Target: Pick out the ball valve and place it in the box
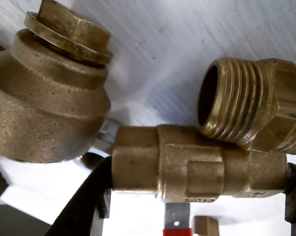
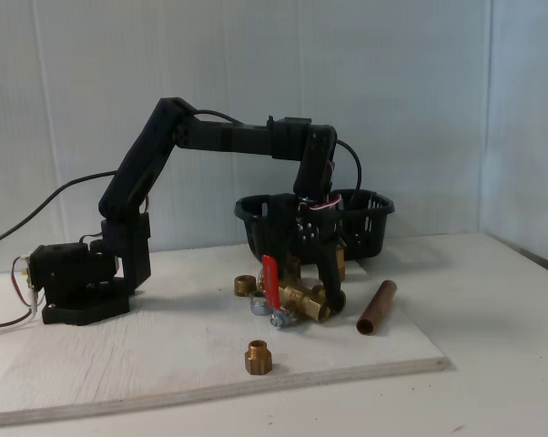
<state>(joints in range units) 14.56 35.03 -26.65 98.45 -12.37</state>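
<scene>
- Brass ball valve (image 1: pixel 187 169): heavy, rigid, slick; grip the straight body.
- Fingers (image 1: pixel 197 196) straddle it at six o'clock; whether clamped, cannot tell.

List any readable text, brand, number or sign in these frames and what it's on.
None readable.
Ball valve: a small stamped mark on the lower edge of the brass body in the wrist view, too blurred to read.
Its red lever handle, the box and the copper pipe piece show no lettering.

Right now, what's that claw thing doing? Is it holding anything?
Gripper: closed on the ball valve, fingers at each end of its brass body.
</scene>
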